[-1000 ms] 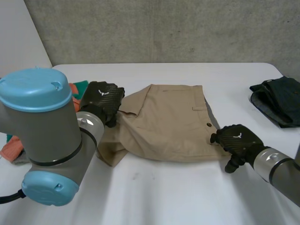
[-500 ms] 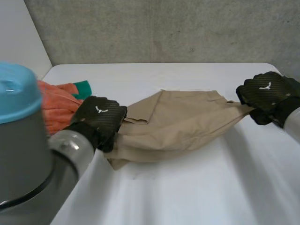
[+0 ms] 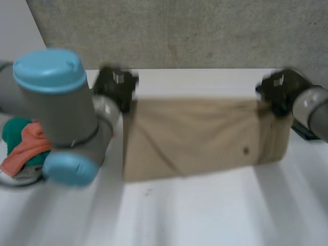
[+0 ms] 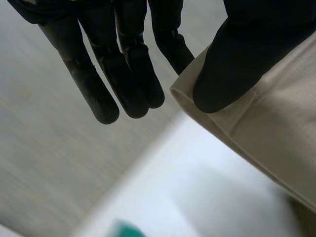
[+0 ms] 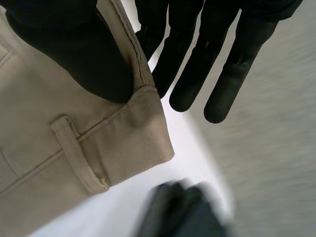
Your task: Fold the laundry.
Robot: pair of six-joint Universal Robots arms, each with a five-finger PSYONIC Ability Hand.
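Shorts (image 3: 195, 138) in tan hang taut and flat, left hand (image 3: 117, 86) and right hand (image 3: 279, 91) pinching top corners

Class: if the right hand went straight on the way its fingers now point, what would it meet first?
Probably the dark clothes pile, past the fingertips of the right hand; depth is unclear.

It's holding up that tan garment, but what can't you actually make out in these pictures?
Head view: the left arm hides part of the orange and green cloth.
Right wrist view: the dark clothes are too blurred to identify.
Both wrist views: the tan garment is cut off by the edges, so its type is unclear.
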